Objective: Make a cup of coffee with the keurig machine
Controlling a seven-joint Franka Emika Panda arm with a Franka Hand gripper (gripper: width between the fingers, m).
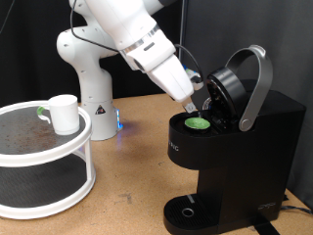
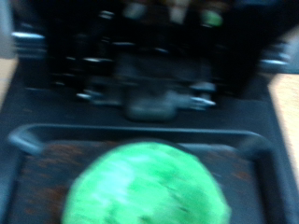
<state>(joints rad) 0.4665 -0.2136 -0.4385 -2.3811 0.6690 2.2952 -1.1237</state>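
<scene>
Hovering my fingers just above the green-topped pod in the open machine, I must press squarely; my grip state is unclear.

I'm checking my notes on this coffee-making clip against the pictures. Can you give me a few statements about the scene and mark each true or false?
1. The keurig machine has its lid raised. True.
2. The cup stands on the machine's drip base. False: it sits on the white round stand at the exterior view's left.
3. A green-topped pod rests in the machine's open chamber. True.
4. The gripper is over the cup. False: it is right above the pod.
5. The drip base holds a mug. False: nothing stands on it.
</scene>
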